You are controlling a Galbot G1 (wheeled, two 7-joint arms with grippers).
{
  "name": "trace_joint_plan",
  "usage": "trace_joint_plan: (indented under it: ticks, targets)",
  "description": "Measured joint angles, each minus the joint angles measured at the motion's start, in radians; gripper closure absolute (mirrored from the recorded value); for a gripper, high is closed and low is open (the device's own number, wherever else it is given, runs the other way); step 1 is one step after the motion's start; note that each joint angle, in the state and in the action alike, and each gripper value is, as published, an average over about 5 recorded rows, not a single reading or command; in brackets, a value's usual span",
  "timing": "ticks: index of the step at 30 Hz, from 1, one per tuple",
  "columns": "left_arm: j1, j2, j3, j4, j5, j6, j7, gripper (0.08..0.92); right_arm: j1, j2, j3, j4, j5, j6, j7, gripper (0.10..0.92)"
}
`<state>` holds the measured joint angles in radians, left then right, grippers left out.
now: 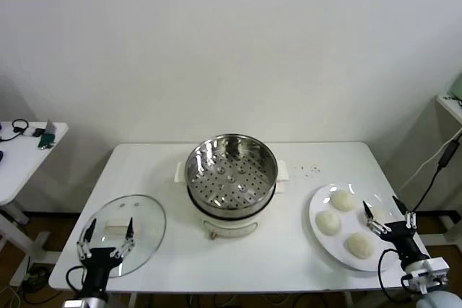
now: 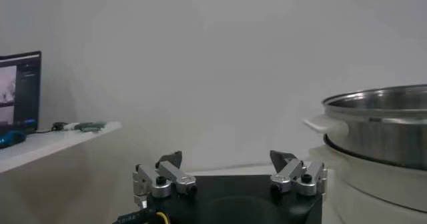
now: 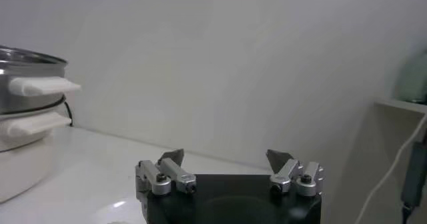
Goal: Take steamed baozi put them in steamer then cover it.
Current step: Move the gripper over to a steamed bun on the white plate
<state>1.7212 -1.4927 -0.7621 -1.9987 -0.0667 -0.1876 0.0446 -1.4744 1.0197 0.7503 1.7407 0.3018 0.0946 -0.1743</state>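
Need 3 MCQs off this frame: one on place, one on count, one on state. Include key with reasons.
1. Where does the round clear glass lid lie?
A. on the steamer
B. on the white table, on the robot's left
C. on the plate

2. How many cream-white dough buns sit on the round white plate?
A. two
B. six
C. four

3. What is in the shiny steel steamer basket?
A. nothing
B. buns
C. the lid

Key: 1 B, it lies flat by the left gripper. 2 C, four show near the right gripper. 3 A, only its perforated floor shows.
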Motion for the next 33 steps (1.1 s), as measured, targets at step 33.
trace_joint_plan:
  ticks: [33]
  targets:
    - [0.009, -0.022, 0.113, -0.013, 0.114, -0.029, -0.048, 0.177, 1.276, -0.575, -1.276, -0.329, -0.179, -0.264, -0.706, 0.203]
